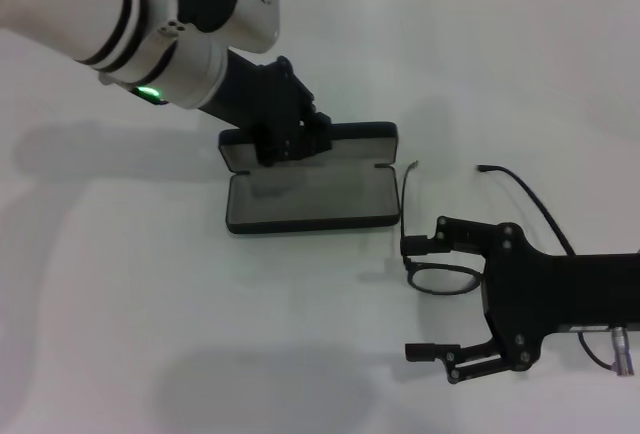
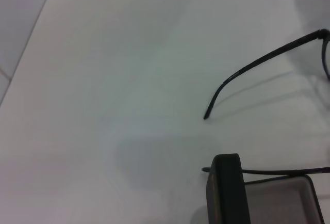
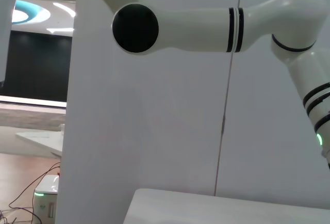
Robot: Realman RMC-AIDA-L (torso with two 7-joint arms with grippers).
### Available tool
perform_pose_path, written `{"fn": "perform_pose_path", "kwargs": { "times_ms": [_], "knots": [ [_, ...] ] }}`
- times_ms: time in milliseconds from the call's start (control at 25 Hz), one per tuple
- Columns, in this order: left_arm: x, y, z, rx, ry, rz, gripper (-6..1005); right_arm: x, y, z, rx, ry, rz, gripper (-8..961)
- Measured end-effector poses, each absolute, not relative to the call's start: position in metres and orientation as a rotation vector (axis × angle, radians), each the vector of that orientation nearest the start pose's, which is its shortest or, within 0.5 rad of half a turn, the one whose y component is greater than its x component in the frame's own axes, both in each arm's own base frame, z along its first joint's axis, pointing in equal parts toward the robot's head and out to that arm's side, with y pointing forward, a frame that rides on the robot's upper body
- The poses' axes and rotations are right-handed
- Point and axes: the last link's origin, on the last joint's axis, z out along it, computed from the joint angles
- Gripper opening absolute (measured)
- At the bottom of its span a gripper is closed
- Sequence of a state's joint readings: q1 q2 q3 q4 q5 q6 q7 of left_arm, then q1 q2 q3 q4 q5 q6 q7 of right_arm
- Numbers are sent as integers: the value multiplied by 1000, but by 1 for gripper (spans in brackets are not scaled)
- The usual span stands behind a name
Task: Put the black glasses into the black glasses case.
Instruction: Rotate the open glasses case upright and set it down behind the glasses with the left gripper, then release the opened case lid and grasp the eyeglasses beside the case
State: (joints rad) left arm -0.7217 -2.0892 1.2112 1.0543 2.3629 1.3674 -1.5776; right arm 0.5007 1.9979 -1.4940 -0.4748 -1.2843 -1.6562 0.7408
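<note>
The left gripper point(image 1: 290, 139) holds the lid of the open case point(image 1: 310, 204); its fingers are closed on it. The right gripper point(image 1: 425, 299), fingers wide open, is at the glasses point(image 1: 445, 279) on the worktop point(image 1: 150, 304).

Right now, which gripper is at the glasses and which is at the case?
The right gripper, fingers spread wide, is at the black glasses, one finger over a temple arm. The left gripper is on the open black glasses case, at its raised lid.

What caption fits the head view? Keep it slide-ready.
Left gripper holds black glasses case open; open right gripper straddles black glasses.
</note>
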Motion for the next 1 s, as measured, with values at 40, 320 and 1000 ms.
{"fn": "perform_pose_path", "kwargs": {
  "times_ms": [40, 320, 1000],
  "knots": [
    [-166, 390, -20, -2897, 162, 229, 207, 219, 275, -47, -2906, -275, 1056, 869],
    [-162, 391, -16, -2884, 141, 228, 339, 219, 275, -47, -2903, -271, 1055, 868],
    [-219, 357, 6, -2500, -537, -1017, 567, 181, 344, 34, -3083, -36, 172, 828]
  ]
}}
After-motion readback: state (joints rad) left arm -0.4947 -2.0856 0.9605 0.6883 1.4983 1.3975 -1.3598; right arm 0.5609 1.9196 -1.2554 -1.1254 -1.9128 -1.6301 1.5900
